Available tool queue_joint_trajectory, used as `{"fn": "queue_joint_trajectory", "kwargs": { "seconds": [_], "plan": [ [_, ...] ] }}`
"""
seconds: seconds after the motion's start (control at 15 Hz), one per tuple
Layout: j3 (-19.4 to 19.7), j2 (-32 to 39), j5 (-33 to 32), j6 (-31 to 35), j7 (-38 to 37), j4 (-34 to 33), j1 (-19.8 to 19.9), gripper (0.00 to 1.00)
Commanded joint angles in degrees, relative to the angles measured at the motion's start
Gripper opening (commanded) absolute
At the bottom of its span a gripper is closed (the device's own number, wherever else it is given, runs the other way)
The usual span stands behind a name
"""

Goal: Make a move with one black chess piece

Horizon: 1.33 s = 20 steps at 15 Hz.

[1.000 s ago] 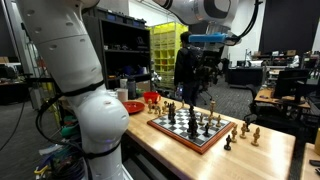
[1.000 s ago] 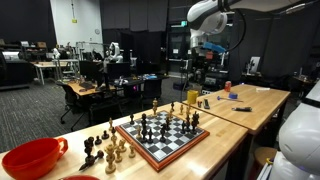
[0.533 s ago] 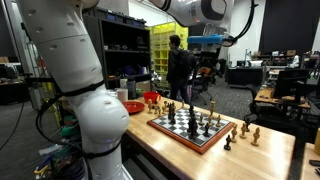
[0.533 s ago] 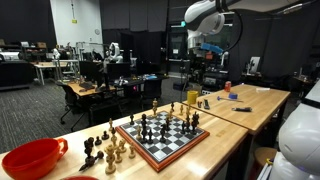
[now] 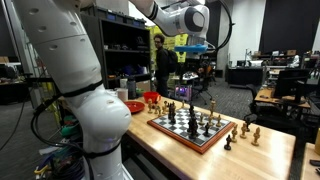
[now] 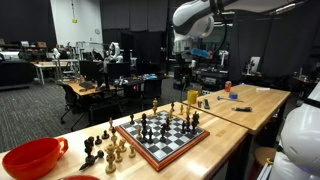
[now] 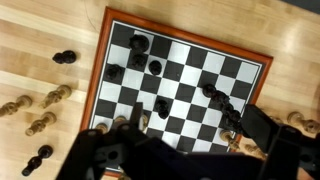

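Observation:
The chessboard point(image 7: 180, 80) lies below me in the wrist view, with black pieces point(image 7: 138, 45) clustered at its upper left, one near the middle point(image 7: 162, 105) and more by its right edge point(image 7: 228, 113). The board also shows in both exterior views point(image 5: 195, 130) point(image 6: 166, 136). My gripper point(image 7: 185, 150) hangs high above the board, fingers wide apart and empty. It shows well above the table in both exterior views point(image 5: 186, 70) point(image 6: 184, 62).
Captured pieces point(image 5: 245, 130) point(image 6: 105, 150) stand on the wooden table beside the board point(image 7: 40, 123). A red bowl point(image 5: 155, 96) point(image 6: 30, 158) sits near the table's end. A person point(image 5: 160, 65) walks in the background. A second table point(image 6: 250, 100) adjoins.
My arm and gripper have swung sideways, leftward in both exterior views, staying high above the table. The person in the background has walked left. The chess pieces have not moved.

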State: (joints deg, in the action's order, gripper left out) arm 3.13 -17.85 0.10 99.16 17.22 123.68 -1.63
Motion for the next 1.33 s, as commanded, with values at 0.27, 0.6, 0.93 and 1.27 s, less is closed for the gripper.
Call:
{"fn": "queue_joint_trajectory", "kwargs": {
  "seconds": [0.27, 0.6, 0.93, 1.27],
  "plan": [
    [-1.79, -1.11, 0.39, 5.93, 0.54, 4.30, -1.99, 1.00],
    [-1.79, -1.00, 0.40, 5.93, 0.53, 4.30, -1.99, 1.00],
    [-1.79, -0.99, 0.40, 5.93, 0.53, 4.30, -1.99, 1.00],
    [-3.62, -3.34, -0.18, 7.32, 1.10, 6.99, -3.45, 1.00]
  ]
}}
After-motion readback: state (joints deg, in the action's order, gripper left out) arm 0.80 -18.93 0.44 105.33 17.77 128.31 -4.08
